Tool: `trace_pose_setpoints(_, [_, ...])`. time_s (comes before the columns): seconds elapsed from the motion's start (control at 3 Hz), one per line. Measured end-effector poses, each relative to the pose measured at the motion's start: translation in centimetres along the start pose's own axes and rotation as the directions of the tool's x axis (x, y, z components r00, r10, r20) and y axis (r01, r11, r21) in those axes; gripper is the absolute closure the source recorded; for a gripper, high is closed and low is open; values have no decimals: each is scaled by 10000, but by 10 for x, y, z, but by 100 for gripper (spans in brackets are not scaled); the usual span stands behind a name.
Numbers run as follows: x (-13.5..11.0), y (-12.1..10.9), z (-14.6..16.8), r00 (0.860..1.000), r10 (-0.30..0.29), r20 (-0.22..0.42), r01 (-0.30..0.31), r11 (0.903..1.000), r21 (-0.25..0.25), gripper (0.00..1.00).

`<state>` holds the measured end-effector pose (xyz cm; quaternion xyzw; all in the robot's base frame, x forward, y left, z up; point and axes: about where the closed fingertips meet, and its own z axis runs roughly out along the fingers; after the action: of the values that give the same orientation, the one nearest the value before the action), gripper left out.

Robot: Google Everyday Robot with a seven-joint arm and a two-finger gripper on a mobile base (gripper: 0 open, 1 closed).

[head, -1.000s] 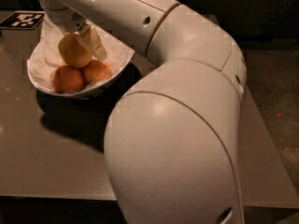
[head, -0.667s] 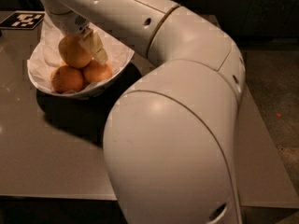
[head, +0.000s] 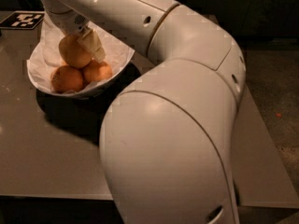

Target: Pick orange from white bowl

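The orange (head: 72, 51), pale and the largest fruit, sits on top of two smaller deep-orange fruits (head: 67, 78) (head: 98, 71) in the white bowl (head: 35, 76), which is lined with crinkled white paper, at the table's far left. My gripper (head: 79, 55) reaches down into the bowl from above and is closing on the orange. One beige finger (head: 93, 43) presses against its right side. The other finger is hidden behind the fruit. The orange still touches the smaller fruits below it.
My own large white arm (head: 177, 125) fills the middle and right of the view and hides much of the grey table (head: 42, 148). A black-and-white marker tag (head: 21, 20) lies at the far left corner. Dark floor (head: 275, 97) lies to the right.
The arm has barely shifted. The orange stays in the same spot in the bowl, with the finger against its right side.
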<state>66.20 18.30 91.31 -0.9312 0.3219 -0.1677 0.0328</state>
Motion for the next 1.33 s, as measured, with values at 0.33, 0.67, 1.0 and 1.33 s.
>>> trace_pose_setpoints(0.33, [0, 0, 0, 10000, 4, -1, -4, 10000, 3, 89])
trace_pose_setpoints(0.67, [-3, 13, -16, 9990, 434, 128, -442, 9965, 705, 100])
trace_pose_setpoints(1.0, [-7, 41, -42, 9913, 1231, 464, -1291, 9787, 1598, 100])
trace_pose_setpoints(1.33, [-8, 56, -56, 9838, 1610, 787, -1740, 9631, 2055, 100])
